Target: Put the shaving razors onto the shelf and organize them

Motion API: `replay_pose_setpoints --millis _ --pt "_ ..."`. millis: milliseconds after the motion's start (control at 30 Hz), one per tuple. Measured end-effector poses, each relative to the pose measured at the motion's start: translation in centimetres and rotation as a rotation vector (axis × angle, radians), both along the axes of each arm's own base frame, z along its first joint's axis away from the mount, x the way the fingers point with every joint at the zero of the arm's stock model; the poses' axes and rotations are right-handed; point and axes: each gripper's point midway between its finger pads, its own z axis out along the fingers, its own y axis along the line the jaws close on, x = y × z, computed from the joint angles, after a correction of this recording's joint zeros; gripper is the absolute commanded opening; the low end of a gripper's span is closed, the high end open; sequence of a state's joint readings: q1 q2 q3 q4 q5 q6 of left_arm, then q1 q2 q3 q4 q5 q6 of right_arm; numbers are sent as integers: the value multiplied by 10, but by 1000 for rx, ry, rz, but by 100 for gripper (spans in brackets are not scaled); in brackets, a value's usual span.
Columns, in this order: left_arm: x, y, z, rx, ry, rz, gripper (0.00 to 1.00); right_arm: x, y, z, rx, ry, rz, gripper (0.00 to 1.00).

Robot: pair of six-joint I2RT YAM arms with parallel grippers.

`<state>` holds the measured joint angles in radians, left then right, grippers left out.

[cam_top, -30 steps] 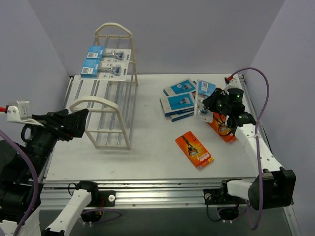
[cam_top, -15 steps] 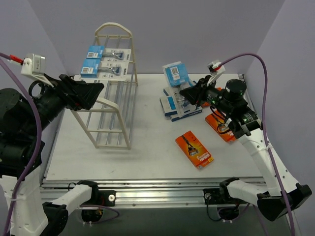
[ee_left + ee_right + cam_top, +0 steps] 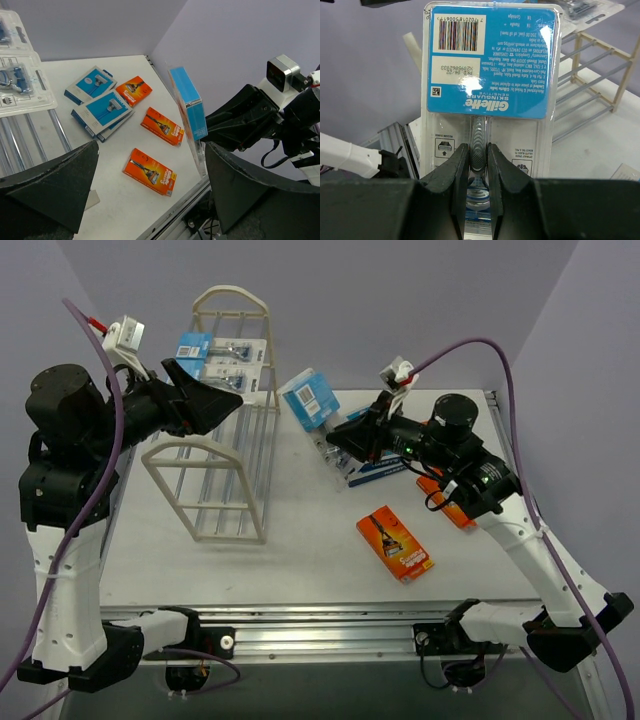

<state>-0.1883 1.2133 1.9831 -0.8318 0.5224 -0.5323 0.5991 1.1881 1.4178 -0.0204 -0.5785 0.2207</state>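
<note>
Across the tabletop [image 3: 300, 540], blue-and-white boxes [image 3: 102, 111] and orange boxes [image 3: 395, 546] still lay unshelved, while the shelf [image 3: 190, 442] held only two blister cards [image 3: 240, 352] on its top tier. By the shelf the left gripper [image 3: 228, 400] hung wide open and empty; the right gripper [image 3: 478, 155] clamped a third blister card [image 3: 310, 398] in mid-air between shelf and boxes.

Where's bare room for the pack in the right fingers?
The shelf is bare from the two packs at its far end to the near arch. The table is bare between shelf and orange box. Crowded: stacked blue boxes, right half.
</note>
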Motion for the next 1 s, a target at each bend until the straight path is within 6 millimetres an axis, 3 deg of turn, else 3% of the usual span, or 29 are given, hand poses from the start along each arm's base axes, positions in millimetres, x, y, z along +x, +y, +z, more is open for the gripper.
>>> replay_pose_setpoints --millis 200,433,733,867,1000 --pt "6 -13 -3 -31 39 -59 100 -17 27 -11 -52 -15 64 0" --pt "2 -29 -5 -49 67 -132 92 -32 49 -23 -122 -31 96 0" --pt "2 -54 -23 -20 126 -210 91 -42 56 -14 -142 -84 90 0" --pt "6 -56 -32 3 150 -202 91 -41 56 -14 -151 -95 78 0" --pt "6 -56 -35 8 158 -198 84 -41 56 -15 -159 -99 68 0"
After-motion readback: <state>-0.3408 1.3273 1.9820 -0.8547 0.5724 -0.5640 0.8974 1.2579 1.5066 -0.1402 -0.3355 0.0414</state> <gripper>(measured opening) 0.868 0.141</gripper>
